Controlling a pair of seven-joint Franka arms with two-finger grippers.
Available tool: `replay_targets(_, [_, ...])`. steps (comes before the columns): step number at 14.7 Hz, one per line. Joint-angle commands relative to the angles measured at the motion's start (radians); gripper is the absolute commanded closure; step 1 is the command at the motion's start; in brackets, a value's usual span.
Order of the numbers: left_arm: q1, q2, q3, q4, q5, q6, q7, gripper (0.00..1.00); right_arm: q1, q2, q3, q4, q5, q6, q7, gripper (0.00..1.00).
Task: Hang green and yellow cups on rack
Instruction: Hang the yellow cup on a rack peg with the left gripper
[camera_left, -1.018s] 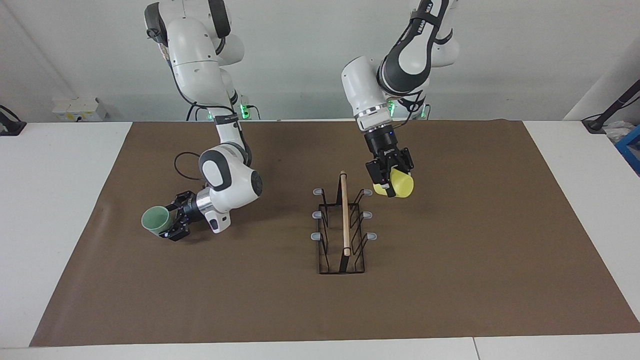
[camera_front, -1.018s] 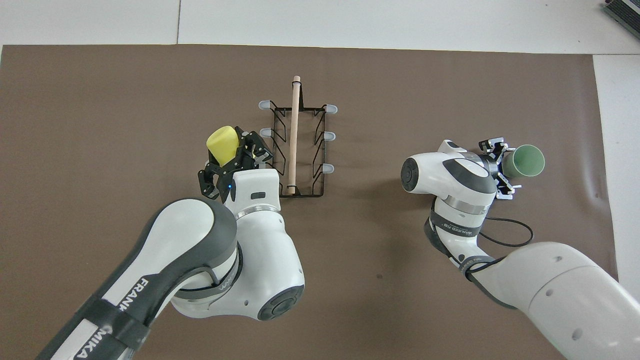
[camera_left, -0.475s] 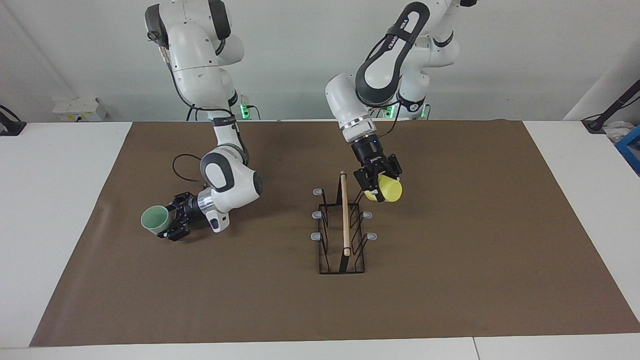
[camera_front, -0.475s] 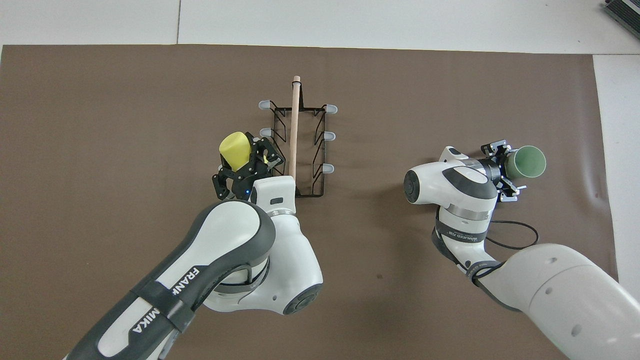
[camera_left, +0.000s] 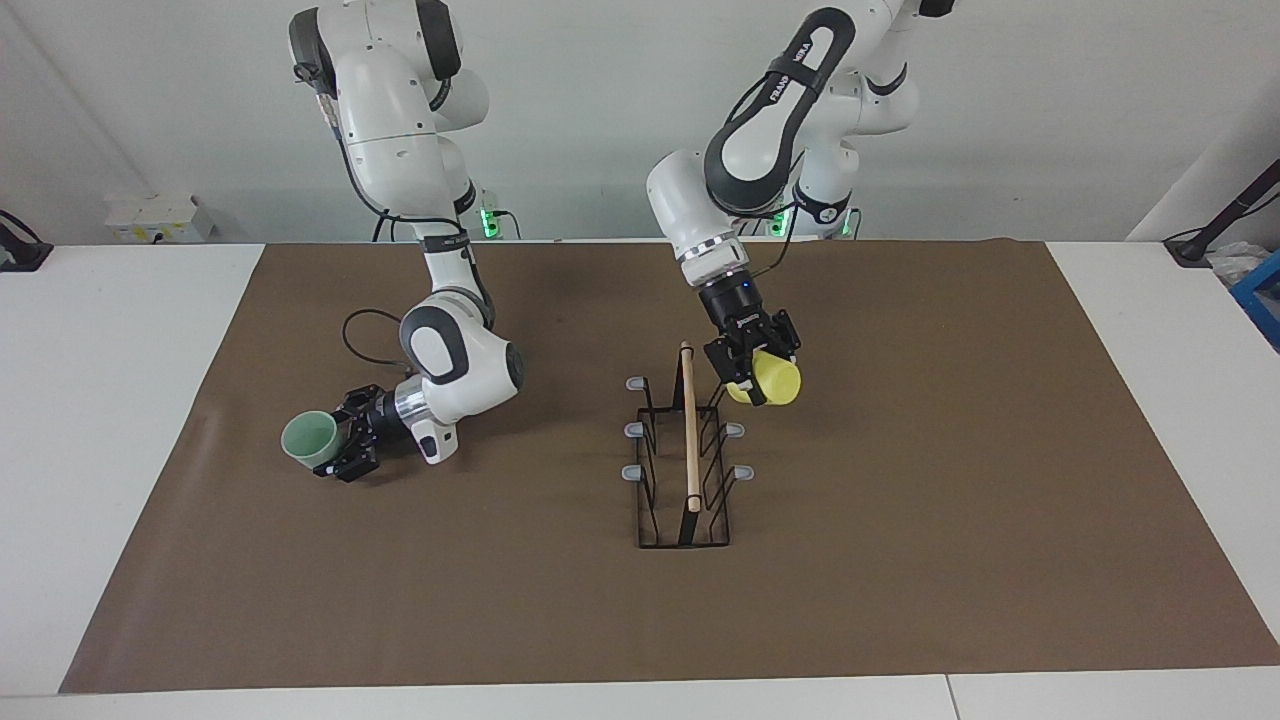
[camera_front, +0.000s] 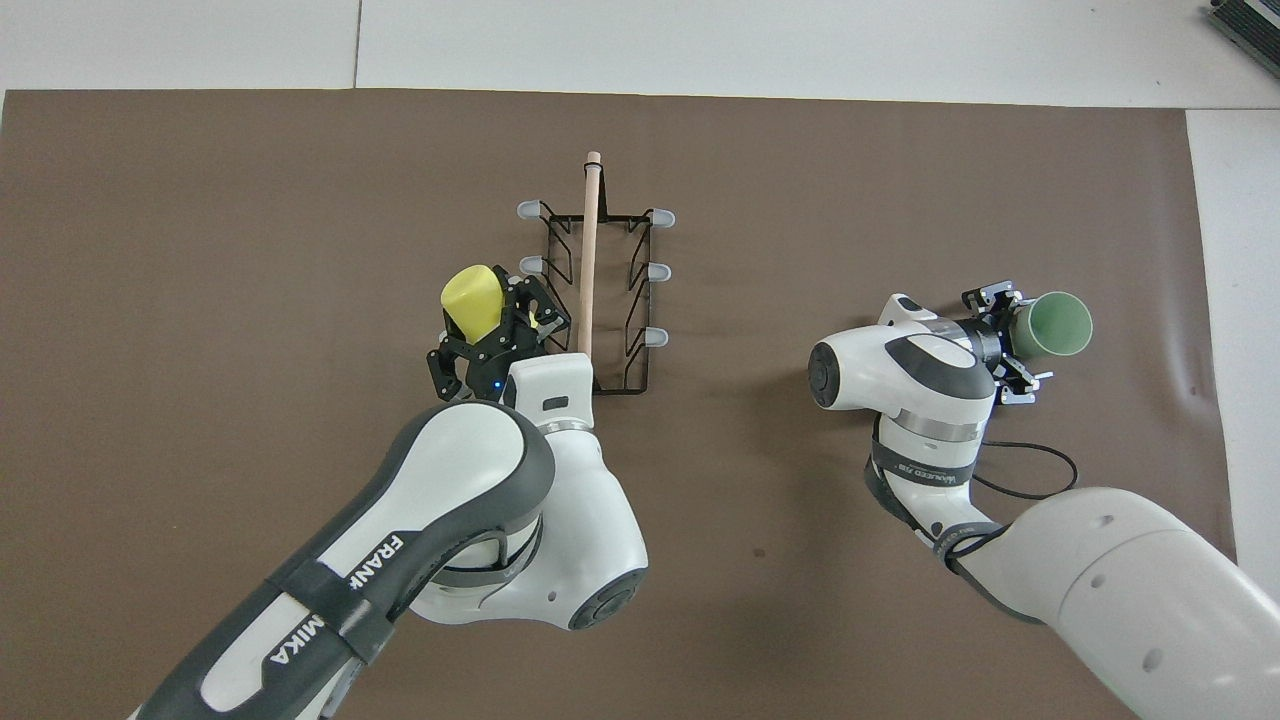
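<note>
Yellow cup (camera_left: 774, 380) is clamped in the left end effector (camera_left: 745, 378) mid-frame, beside the rack (camera_left: 688, 460); green cup (camera_left: 309, 437) is between the open fingers of the right end effector (camera_left: 345, 449) at left.

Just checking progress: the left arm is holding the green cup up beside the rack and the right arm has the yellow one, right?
Not quite. The facing view shows the left gripper holding the yellow cup beside the rack; the right gripper is open around the green cup.
</note>
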Motion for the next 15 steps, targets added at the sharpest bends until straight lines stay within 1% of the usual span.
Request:
replay_targets(1, [-0.014,0.016,0.000,0.009,0.015,-0.026,-0.025,1.00,-0.018,-0.019,0.007,-0.027,-0.043,0.018,0.020,0.00])
replay_targets(2, [-0.014,0.016,0.000,0.008,0.015,-0.021,-0.026,1.00,-0.018,-0.019,0.007,-0.029,-0.043,0.018,0.020,0.00])
replay_targets(3, [-0.014,0.016,-0.001,0.005,0.015,-0.016,-0.026,0.93,-0.018,-0.019,0.007,-0.029,-0.043,0.018,0.022,0.00])
replay_targets(4, [-0.015,0.016,-0.002,0.002,0.015,-0.013,-0.028,0.64,-0.018,-0.019,0.007,-0.030,-0.043,0.017,0.022,0.00])
replay_targets(5, [-0.015,0.017,-0.002,0.000,0.012,-0.010,-0.034,0.40,-0.018,-0.021,0.007,-0.038,-0.043,0.017,0.022,0.00])
replay_targets(7, [-0.014,0.043,-0.012,0.002,0.007,0.002,-0.037,0.14,-0.018,-0.024,0.007,-0.043,-0.046,0.018,0.024,0.00])
replay_targets(9, [-0.014,0.045,-0.012,0.002,-0.010,0.014,-0.038,0.07,-0.019,-0.025,0.007,-0.049,-0.051,0.018,0.022,0.00])
replay_targets(10, [-0.014,0.045,-0.012,0.002,-0.025,0.019,-0.037,0.00,-0.021,-0.025,0.006,-0.049,-0.051,0.018,0.024,0.00])
replay_targets(12, [-0.012,0.042,-0.014,0.006,-0.030,0.021,-0.028,0.00,-0.021,-0.025,0.006,-0.049,-0.052,0.018,0.024,0.01])
replay_targets(15, [-0.006,0.031,-0.014,0.012,-0.044,0.042,-0.019,0.00,-0.031,-0.025,0.007,-0.049,-0.068,0.018,0.022,0.12])
